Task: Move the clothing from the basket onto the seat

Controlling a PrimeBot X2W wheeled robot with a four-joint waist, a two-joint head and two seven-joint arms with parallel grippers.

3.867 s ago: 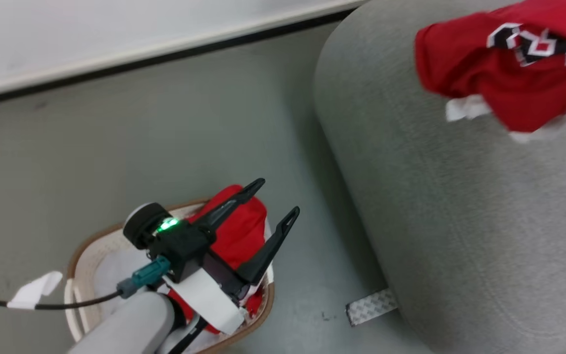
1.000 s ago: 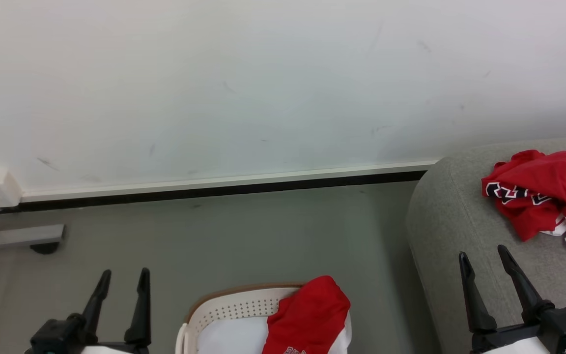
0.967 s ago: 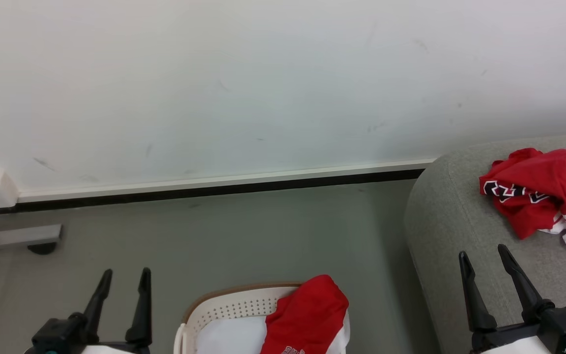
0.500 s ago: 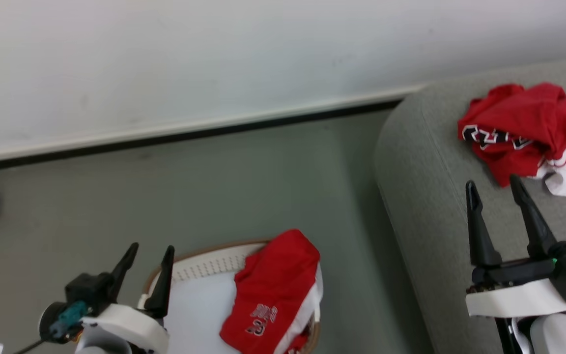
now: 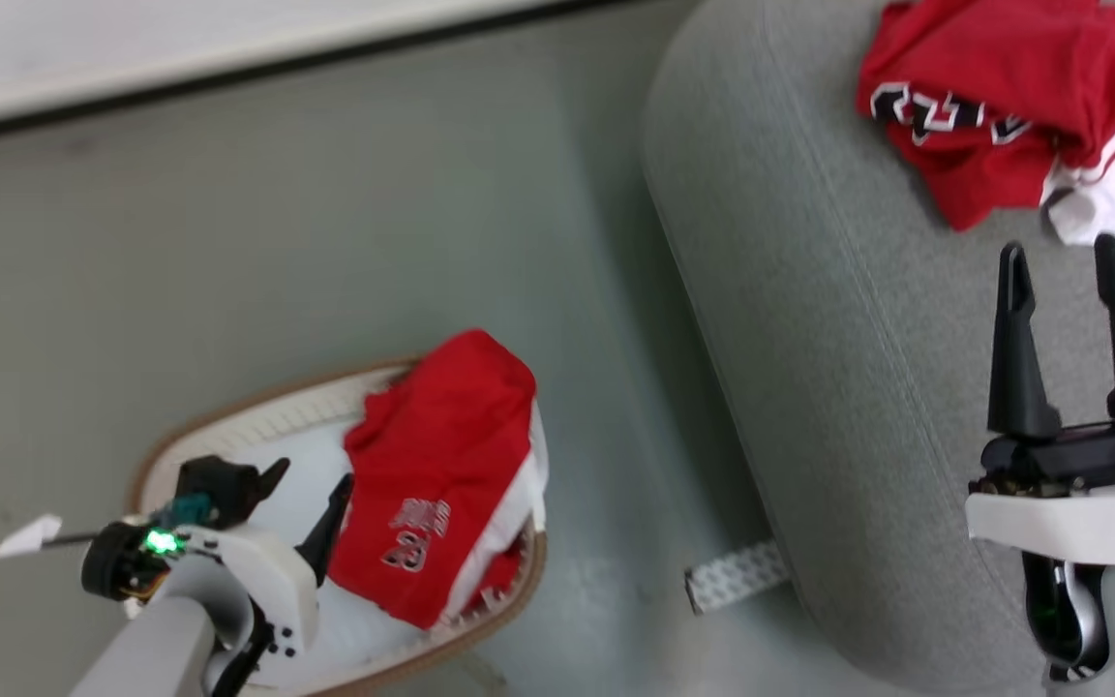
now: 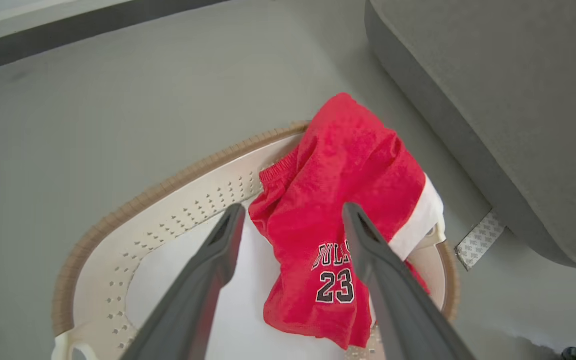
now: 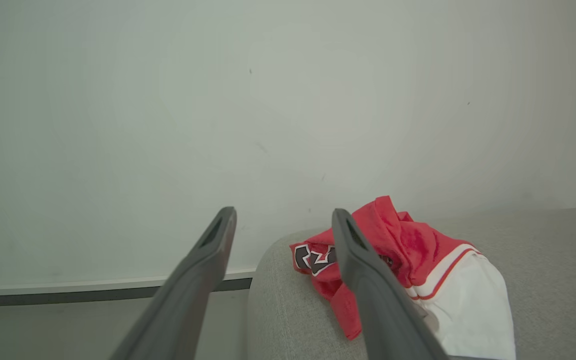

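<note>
Left gripper [image 5: 309,481], beside the basket [image 5: 267,416] half a second ago, now reaches over its near-left rim, and the head camera has tipped down. Its fingers are spread, holding nothing, pointing at red shorts [image 5: 436,455] lettered BULLS 23, draped over the basket's right wall. Right gripper [image 5: 1059,250], likewise spread and empty, hovers above the grey seat [image 5: 858,387], where a crumpled red-and-white jersey [image 5: 993,116] lies far right.

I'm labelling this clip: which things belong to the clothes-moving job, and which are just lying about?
Job: red shorts, in the basket; crumpled red garment, on the seat.
Lying about: patterned strip on the floor; white tag.
</note>
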